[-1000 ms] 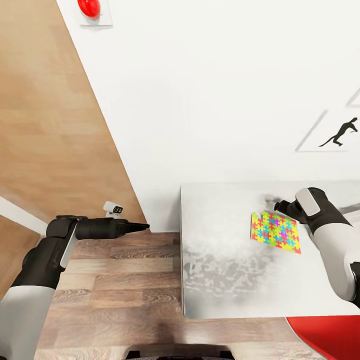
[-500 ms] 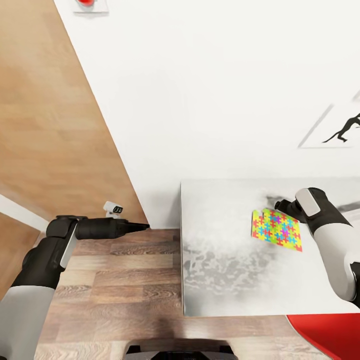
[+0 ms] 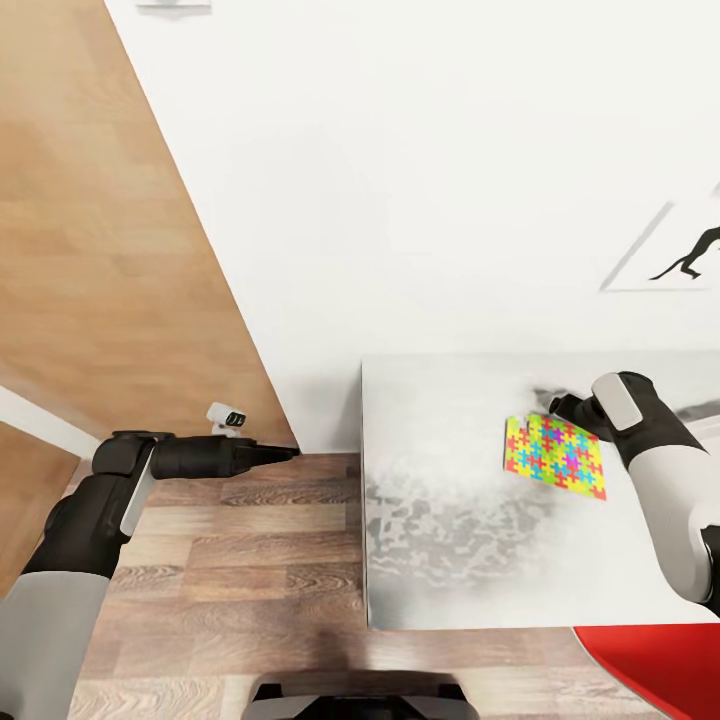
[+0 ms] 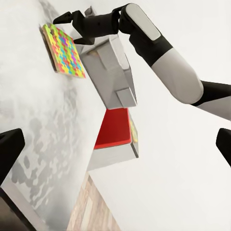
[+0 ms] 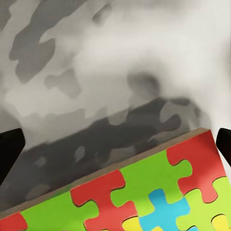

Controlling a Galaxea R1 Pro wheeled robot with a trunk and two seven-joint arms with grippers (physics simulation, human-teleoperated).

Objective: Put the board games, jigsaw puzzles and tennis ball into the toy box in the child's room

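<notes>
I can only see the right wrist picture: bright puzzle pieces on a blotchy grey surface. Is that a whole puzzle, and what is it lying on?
Observer: The head view shows one whole square jigsaw puzzle lying flat on the table.
Visitor: Where is the hand carrying my camera?
Observer: The right gripper is at the puzzle's far edge, jaws open, holding nothing.
Visitor: And the other hand?
Observer: The left gripper is out over the wood floor, off the table's left side.
</notes>
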